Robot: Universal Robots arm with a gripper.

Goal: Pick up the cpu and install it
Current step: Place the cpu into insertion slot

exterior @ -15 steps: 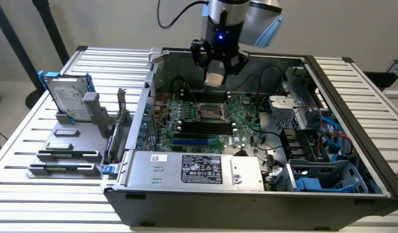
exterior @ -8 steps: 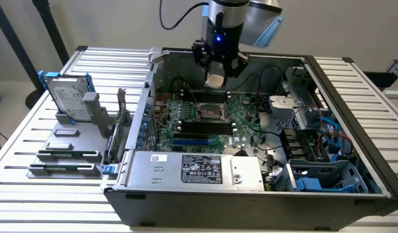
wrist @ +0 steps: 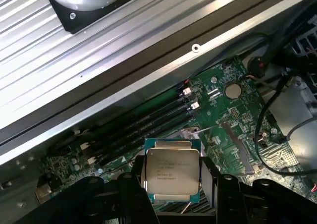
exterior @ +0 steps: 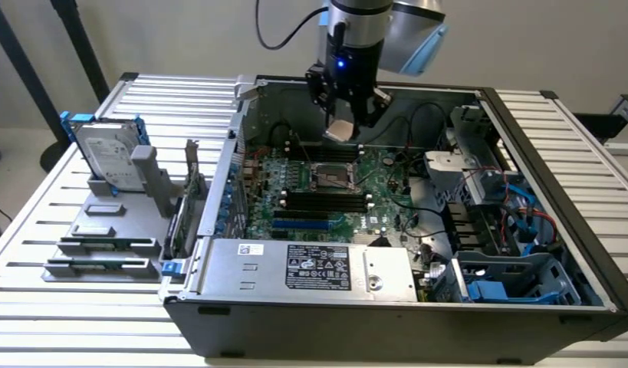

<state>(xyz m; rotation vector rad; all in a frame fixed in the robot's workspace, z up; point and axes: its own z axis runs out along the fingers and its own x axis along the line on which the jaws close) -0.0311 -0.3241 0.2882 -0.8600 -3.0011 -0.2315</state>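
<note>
Your hand (exterior: 346, 115) has hold of the small flat square cpu with the silvery metal top and thin pale edge (wrist: 172, 177). Its dark fingers (wrist: 130, 194) stand fairly wide, pressed to two opposite edges of the chip, and the printed metal face is turned up toward the wrist. Hand and cpu hang in the air inside the open dark-grey computer case (exterior: 396, 330), which lies on its side on the slatted metal table (exterior: 47, 307) — nothing of the chip touches the green motherboard (exterior: 370, 203).

The relation that counts: the square metal-framed socket (exterior: 331, 178) lies below the cpu and, in the exterior view, a little nearer the camera, just beyond the row of long black memory slots (exterior: 319, 201). The chip is not yet over the socket's middle — it hangs above the board's far part, and whether its edges run square to the socket frame I cannot tell.
</note>
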